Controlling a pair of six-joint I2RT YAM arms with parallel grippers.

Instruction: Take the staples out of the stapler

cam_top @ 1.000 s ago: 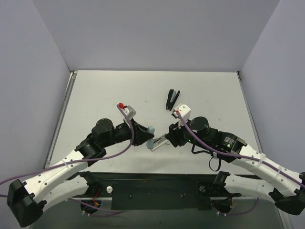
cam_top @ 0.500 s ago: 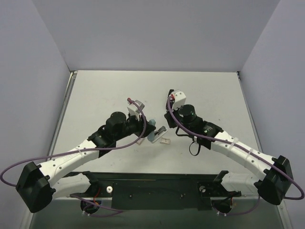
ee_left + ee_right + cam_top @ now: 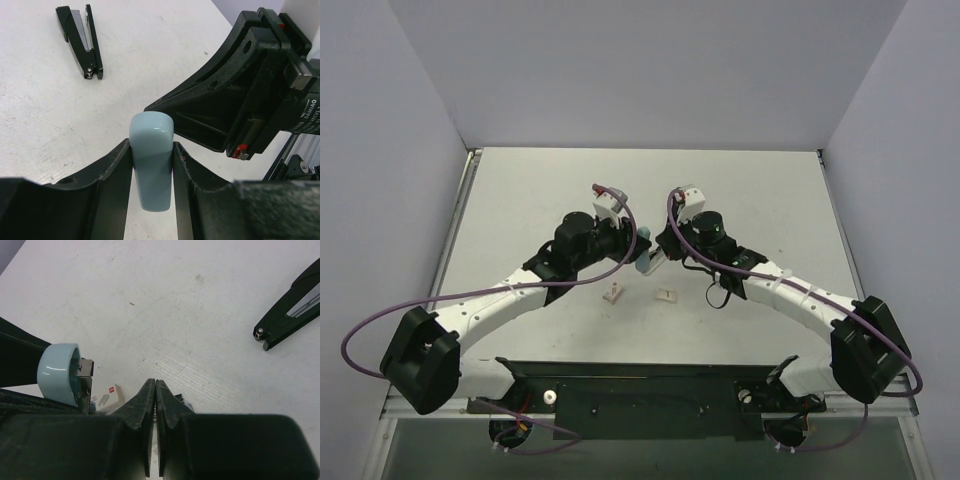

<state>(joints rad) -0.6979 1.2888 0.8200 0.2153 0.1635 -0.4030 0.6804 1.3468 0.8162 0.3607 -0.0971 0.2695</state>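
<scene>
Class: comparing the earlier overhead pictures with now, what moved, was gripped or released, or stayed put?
The right gripper and left gripper swung from the near edge toward the white table's middle; the right one shut, empty. Two small pale pieces now lie exposed. Unchanged: the left one clamps the light-blue rounded bar; the slim black hinged stapler lies untouched.

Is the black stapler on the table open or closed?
Open. In the left wrist view the stapler lies with its two arms spread in a narrow V from the hinge, a silvery strip showing inside.
</scene>
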